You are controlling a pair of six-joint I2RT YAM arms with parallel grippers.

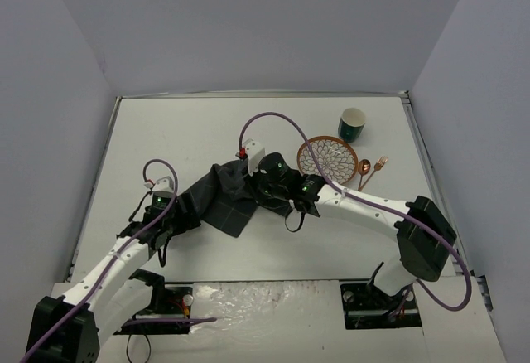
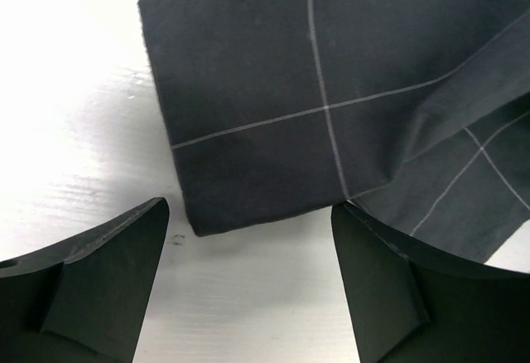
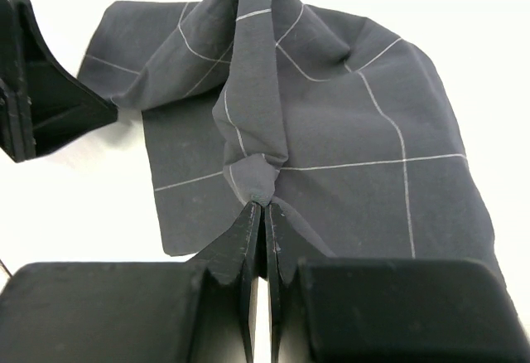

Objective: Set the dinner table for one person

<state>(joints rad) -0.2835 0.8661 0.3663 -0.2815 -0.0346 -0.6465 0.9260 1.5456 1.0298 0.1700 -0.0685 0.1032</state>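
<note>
- The cloth lies bunched and partly folded on the bench, a white surface that carries everything in view. The step in hand looks like spreading this cloth flat as a place mat.
- The right end effector is clenched on a raised ridge of the cloth, with fabric draping down on both sides of the pinch.
- The left end effector is released and its jaws stand wide. A folded corner of the cloth sits just ahead, between them.
- To do this well, the left one should probably close on that corner, taking every layer of the fold.
- The two arms then need to draw apart along the cloth, low over the bench, so the crease opens without lifting the whole cloth.
- Pull gently, because a hard tug could slip the fabric out of the right pinch.
- The plate lies just right of the cloth. The spoon and fork are beyond it, and the cup is behind it.
- Stretch away from the plate so the cloth does not sweep into it.
</note>
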